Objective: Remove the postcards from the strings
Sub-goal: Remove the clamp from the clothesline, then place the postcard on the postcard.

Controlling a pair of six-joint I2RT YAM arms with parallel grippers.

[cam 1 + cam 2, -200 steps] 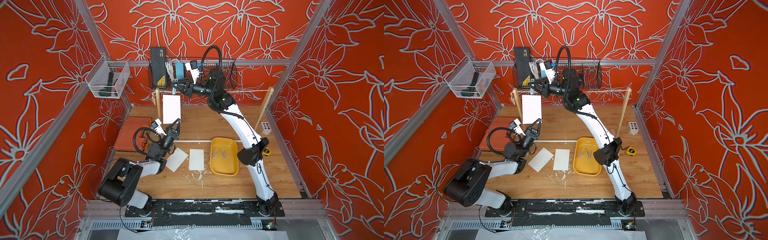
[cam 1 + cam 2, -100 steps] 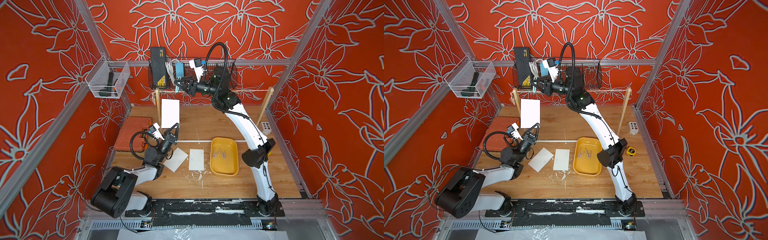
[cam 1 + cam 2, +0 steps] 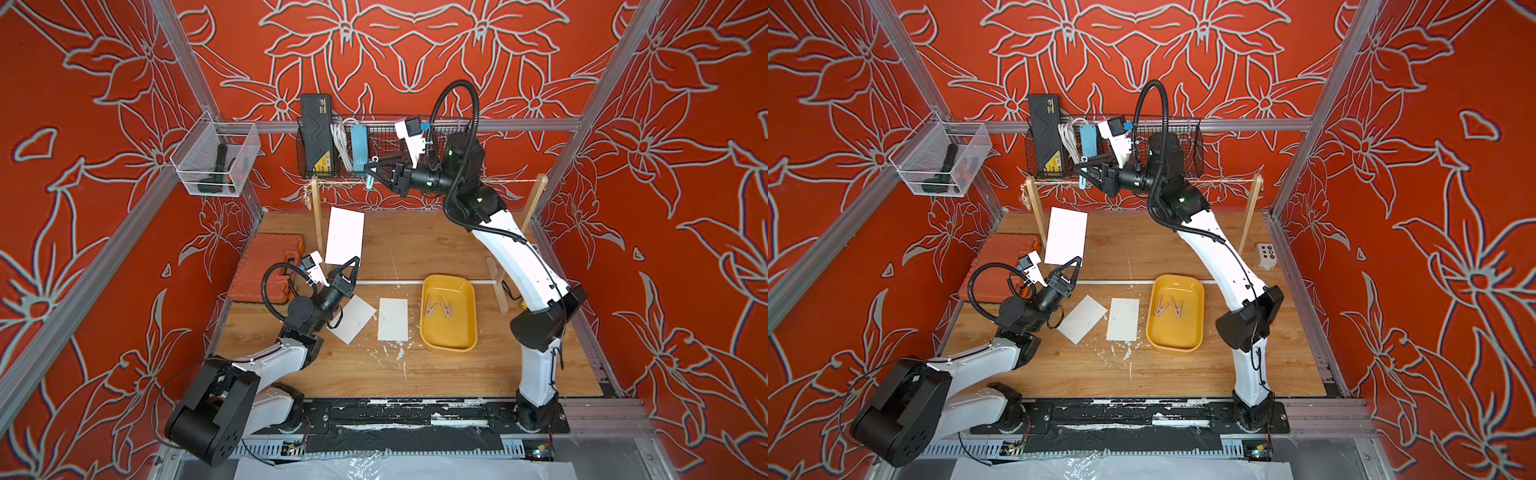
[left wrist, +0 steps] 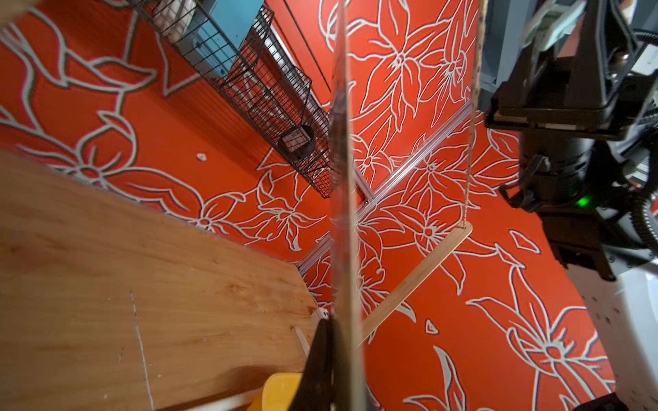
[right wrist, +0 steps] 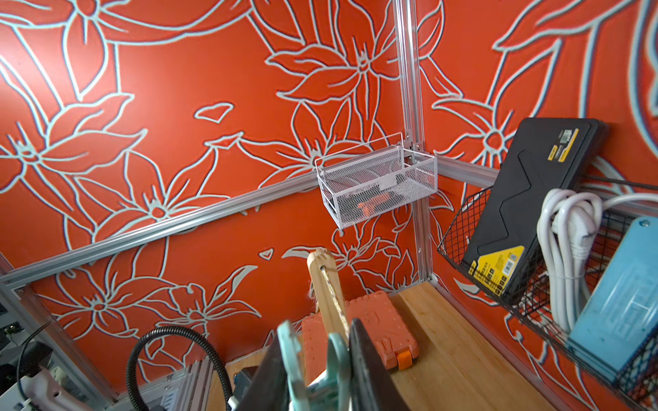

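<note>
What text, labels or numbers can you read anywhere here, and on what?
Nothing can be read well enough to quote.
Black case, yellow label: print too small to read.
Same case, small top label: blurred.
White cards: a tiny faint mark only, unreadable.

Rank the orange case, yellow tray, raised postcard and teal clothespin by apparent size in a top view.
Largest: orange case and yellow tray, about alike; the case is partly hidden.
Next: raised postcard, nearer the camera.
Smallest: teal clothespin.
</note>
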